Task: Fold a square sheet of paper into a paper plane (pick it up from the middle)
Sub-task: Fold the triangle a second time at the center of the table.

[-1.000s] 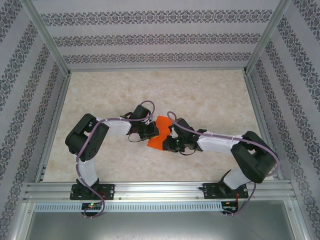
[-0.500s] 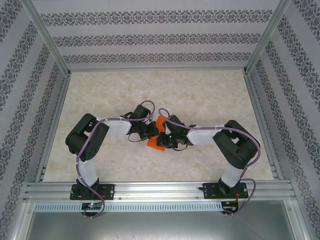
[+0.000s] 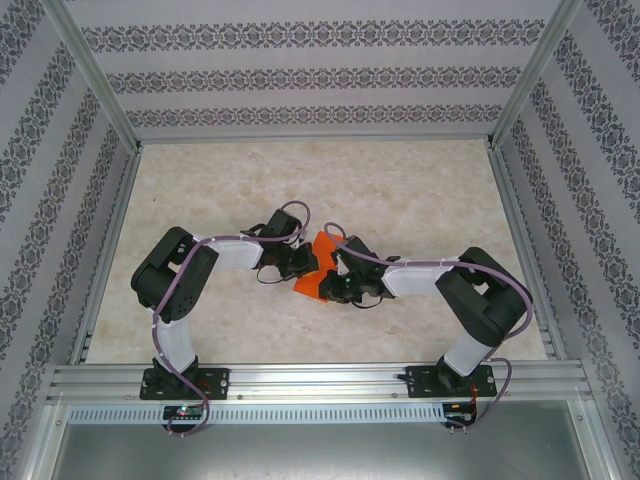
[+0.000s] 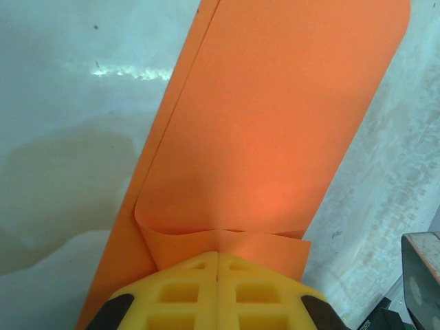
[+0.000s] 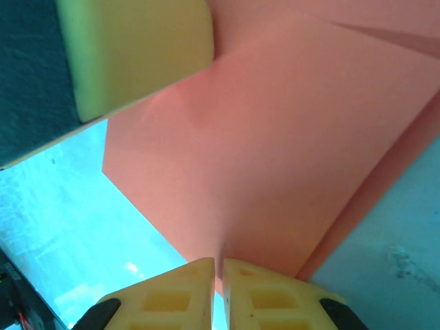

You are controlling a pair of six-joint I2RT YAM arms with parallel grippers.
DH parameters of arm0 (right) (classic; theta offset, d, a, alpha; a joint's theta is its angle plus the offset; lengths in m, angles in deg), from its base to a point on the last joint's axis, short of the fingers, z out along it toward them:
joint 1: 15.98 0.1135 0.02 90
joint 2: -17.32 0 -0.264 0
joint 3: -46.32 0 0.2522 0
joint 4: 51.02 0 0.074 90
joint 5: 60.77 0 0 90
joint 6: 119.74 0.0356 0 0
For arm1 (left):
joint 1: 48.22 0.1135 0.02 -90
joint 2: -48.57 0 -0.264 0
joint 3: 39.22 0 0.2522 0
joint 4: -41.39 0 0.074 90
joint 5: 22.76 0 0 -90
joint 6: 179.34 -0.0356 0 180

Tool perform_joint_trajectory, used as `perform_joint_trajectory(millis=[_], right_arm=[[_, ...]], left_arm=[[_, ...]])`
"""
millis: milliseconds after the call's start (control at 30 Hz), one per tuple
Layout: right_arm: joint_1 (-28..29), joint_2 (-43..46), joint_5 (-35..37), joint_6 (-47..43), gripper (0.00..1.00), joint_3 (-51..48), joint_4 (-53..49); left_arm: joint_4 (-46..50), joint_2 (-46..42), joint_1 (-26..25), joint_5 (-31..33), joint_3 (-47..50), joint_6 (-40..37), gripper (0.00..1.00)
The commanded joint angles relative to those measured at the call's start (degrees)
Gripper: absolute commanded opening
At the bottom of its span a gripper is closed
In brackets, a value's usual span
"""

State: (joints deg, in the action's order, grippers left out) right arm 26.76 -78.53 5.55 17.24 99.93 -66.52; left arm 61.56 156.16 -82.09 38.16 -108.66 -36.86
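Both arms are in at the middle of the marbled table [image 3: 420, 190], wrists bent toward each other, and the orange paper [image 3: 323, 247] sits right between them; from the top camera it reads as a narrow folded strip running from far-right to near-left, with the black gripper bodies covering its middle.

Left gripper [image 3: 308, 262] comes in from the left side of the strip; on its wrist camera the left gripper [image 4: 218, 265] has its yellow fingers pressed flat together with no gap, and the orange paper [image 4: 275, 124] comes out from between them; a small curled flap sits just at the fingertips, and a second layer shows along the left edge, so the sheet is doubled over; there is a soft shadow on the table [image 4: 55, 103] beside it.

Right gripper [image 3: 328, 284] meets the strip from the near-right side; on its own camera the right gripper [image 5: 217, 269] shows its two yellow pads nearly touching with just a hairline slit, resting over the edge of the orange paper [image 5: 261, 151], with a faint crease running up from the fingertips; a yellow finger [image 5: 137, 55] of the other arm sits at the upper left, against the same sheet; the table [image 5: 69, 227] is below.
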Motion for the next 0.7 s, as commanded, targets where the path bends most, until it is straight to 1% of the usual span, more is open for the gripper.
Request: perform_joint_trajectory(millis=[0, 100, 233, 300, 367, 400, 467, 567, 667], right_arm=[[0.65, -3.05, 0.45, 0.83, 0.13, -3.12, -2.73], [1.35, -0.07, 0.92, 0.57, 0.13, -3.71, -4.01], [2.48, 5.44, -1.08, 0.34, 0.13, -3.67, -2.89], [2.96, 4.66, -0.27, -0.16, 0.13, -3.41, -3.08], [2.56, 1.20, 1.35, -0.70, 0.11, -2.88, -5.13], [2.23, -0.33, 1.02, -0.79, 0.10, -2.68, -5.32], [2.32, -0.27, 0.26, -0.37, 0.10, -2.68, -4.16], [2.52, 4.83, 0.60, 0.12, 0.10, -1.56, -4.49], [2.14, 9.49, 3.26, 0.37, 0.12, 1.08, -4.27]], left_arm=[[3.56, 2.20, 0.00, 2.72, 0.39, -1.07, 0.01], [3.60, 2.25, -0.03, 2.80, 0.44, -1.07, 0.01], [3.48, 2.33, -0.01, 2.69, 0.40, -0.99, 0.01], [3.45, 2.34, -0.05, 2.71, 0.38, -0.94, 0.01], [3.26, 2.52, -0.02, 2.64, 0.34, -1.00, 0.01], [3.29, 2.54, -0.02, 2.42, 0.23, -0.99, 0.01], [3.62, 2.45, 0.03, 2.48, -0.01, -1.16, 0.01], [4.10, 1.75, 0.00, 2.96, 0.36, -1.34, 0.01], [3.47, 1.74, -0.06, 2.73, 0.64, -0.95, 0.01]])
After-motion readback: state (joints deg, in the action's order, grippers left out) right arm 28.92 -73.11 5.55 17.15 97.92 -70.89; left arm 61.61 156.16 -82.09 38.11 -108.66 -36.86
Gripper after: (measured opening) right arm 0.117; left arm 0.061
